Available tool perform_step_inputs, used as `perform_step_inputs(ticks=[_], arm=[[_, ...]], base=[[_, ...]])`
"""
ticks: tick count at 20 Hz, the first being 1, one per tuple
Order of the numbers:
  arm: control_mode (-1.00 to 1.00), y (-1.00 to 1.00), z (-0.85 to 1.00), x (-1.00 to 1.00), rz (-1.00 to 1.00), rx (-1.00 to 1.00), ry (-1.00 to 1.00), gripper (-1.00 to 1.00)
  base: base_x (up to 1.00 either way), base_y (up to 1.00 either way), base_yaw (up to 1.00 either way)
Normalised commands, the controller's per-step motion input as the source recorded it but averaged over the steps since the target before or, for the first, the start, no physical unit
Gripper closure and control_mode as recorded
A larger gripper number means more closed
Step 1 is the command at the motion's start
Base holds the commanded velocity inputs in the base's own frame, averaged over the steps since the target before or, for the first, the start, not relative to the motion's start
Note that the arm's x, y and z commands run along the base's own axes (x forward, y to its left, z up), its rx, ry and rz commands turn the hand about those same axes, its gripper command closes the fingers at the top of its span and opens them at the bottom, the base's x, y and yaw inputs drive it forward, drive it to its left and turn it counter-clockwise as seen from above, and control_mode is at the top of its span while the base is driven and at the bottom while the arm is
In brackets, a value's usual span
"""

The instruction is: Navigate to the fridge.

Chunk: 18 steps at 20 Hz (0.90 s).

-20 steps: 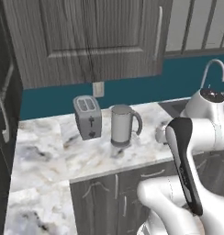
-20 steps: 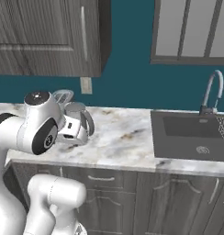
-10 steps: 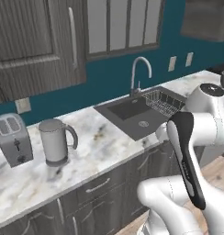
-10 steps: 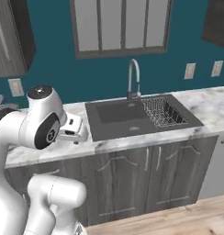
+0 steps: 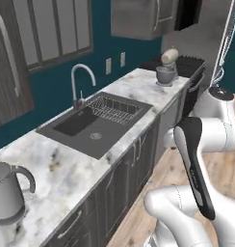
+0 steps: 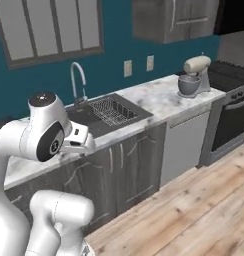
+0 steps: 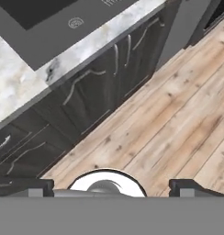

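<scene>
1. This is a home kitchen: a long marble-patterned white and grey countertop (image 5: 138, 91) runs along a teal wall.
2. A dark grey recessed sink (image 5: 85, 126) with a curved steel tap (image 5: 81, 82) and a wire dish rack (image 5: 112, 108) is set into it.
3. Dark wood-grain base cabinets with curved handles (image 7: 100, 73) stand on a light wooden plank floor (image 6: 194, 200).
4. A grey electric kettle (image 5: 6, 193), a beige stand mixer with a grey bowl (image 6: 193, 75) and a black oven (image 6: 234, 115) complete the picture.
</scene>
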Motion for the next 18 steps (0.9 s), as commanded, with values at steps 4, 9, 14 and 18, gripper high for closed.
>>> perform_step_inputs(ticks=[4, 9, 14, 18], arm=[[1.00, 0.00, 0.00, 0.00, 0.00, 0.00, 0.00, -1.00], [1.00, 0.00, 0.00, 0.00, 0.00, 0.00, 0.00, -1.00], [1.00, 0.00, 0.00, 0.00, 0.00, 0.00, 0.00, -1.00], [1.00, 0.00, 0.00, 0.00, 0.00, 0.00, 0.00, -1.00]], base=[[0.19, -0.18, -0.68], [0.26, -0.16, -0.69], [0.45, -0.15, -0.62], [0.83, -0.13, -0.52]])
